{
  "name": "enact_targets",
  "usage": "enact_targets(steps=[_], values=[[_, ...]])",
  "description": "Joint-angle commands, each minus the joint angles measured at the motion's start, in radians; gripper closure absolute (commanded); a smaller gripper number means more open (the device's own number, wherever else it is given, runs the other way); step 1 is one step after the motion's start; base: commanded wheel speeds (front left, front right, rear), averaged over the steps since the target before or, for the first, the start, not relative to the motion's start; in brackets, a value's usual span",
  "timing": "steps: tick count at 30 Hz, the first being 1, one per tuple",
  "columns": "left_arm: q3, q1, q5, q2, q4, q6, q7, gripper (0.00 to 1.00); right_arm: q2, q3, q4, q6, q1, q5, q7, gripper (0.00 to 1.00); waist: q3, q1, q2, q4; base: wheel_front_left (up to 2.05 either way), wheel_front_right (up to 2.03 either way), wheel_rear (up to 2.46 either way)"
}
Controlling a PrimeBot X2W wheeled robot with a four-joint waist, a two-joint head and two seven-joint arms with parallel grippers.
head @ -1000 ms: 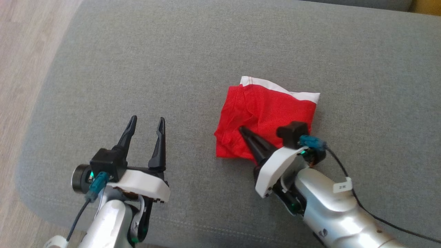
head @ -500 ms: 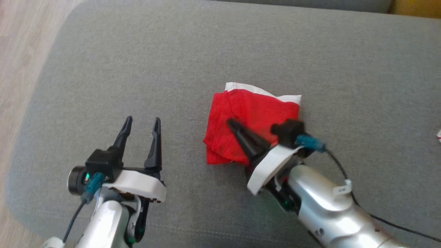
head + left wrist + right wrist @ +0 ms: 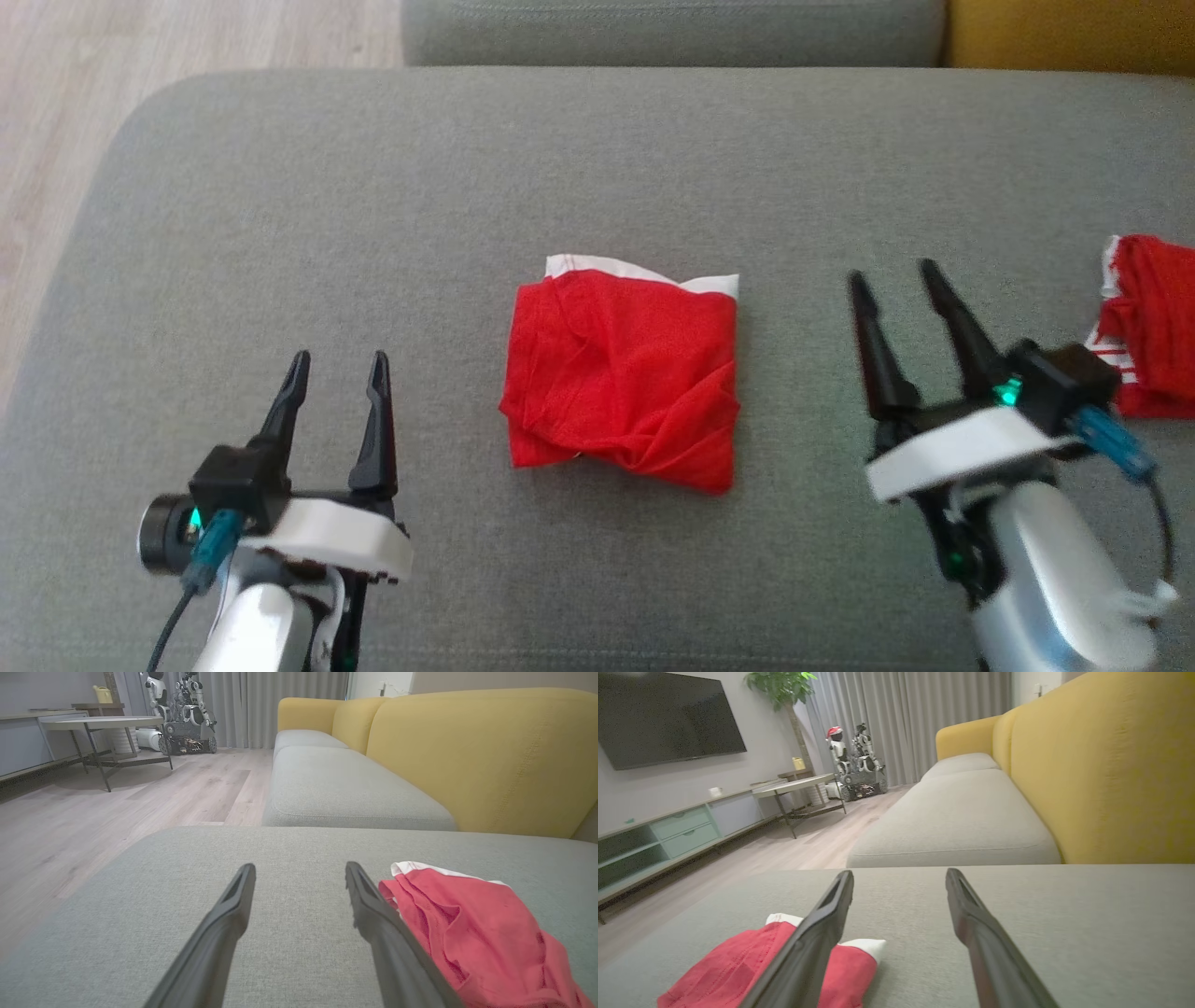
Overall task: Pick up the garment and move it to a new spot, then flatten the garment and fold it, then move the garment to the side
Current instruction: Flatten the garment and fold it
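The garment (image 3: 624, 373) is a red cloth with a white band along its far edge, folded into a rough square in the middle of the grey cushion (image 3: 597, 168). It also appears in the left wrist view as the garment (image 3: 467, 924) and in the right wrist view as the garment (image 3: 738, 966). My left gripper (image 3: 338, 366) hovers open to its left, nothing between the fingers. My right gripper (image 3: 894, 275) stands open to its right, apart from the cloth and empty.
Another red cloth with white stripes (image 3: 1150, 336) lies at the cushion's right edge, close behind my right wrist. Wooden floor (image 3: 187, 37) runs past the cushion's left side. A yellow sofa back (image 3: 490, 756), a low table (image 3: 103, 723) and a parked robot (image 3: 854, 765) stand farther off.
My right gripper lifted away from the red garment, opened and drew back to the right. The head camera shifted, so the whole picture moved. My left gripper stayed open.
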State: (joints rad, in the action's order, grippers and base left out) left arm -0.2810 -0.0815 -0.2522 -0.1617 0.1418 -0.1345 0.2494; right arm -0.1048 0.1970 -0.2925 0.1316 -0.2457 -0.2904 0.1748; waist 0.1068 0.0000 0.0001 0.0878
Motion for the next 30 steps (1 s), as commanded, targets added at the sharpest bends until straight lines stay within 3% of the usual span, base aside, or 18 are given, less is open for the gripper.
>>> enact_targets(steps=[1, 6, 15, 30], values=[[0.034, -0.017, 0.003, -0.023, -0.036, -0.008, 0.009, 0.0, 0.012, 0.004, 0.051, -0.001, -0.004, 0.017, -0.012, 0.0, -0.012, 0.0, -0.0001, -0.011, 0.0, 0.0, 0.0], [0.038, 0.015, 0.005, -0.036, -0.056, -0.022, -0.003, 0.0, 0.031, -0.098, 0.206, -0.001, 0.115, 0.08, -0.099, 0.0, -0.04, 0.0, -0.0001, -0.039, 0.0, 0.0, 0.0], [0.034, 0.08, 0.0, -0.058, -0.085, -0.036, -0.029, 0.0, 0.05, -0.14, 0.349, -0.001, 0.265, 0.109, -0.189, 0.0, -0.096, 0.0, -0.0001, -0.058, 0.0, 0.0, 0.0], [0.024, 0.162, -0.009, -0.073, -0.126, -0.061, -0.064, 0.0, 0.054, -0.168, 0.393, -0.001, 0.35, 0.113, -0.227, 0.0, -0.151, 0.0, -0.0001, -0.063, 0.0, 0.0, 0.0]])
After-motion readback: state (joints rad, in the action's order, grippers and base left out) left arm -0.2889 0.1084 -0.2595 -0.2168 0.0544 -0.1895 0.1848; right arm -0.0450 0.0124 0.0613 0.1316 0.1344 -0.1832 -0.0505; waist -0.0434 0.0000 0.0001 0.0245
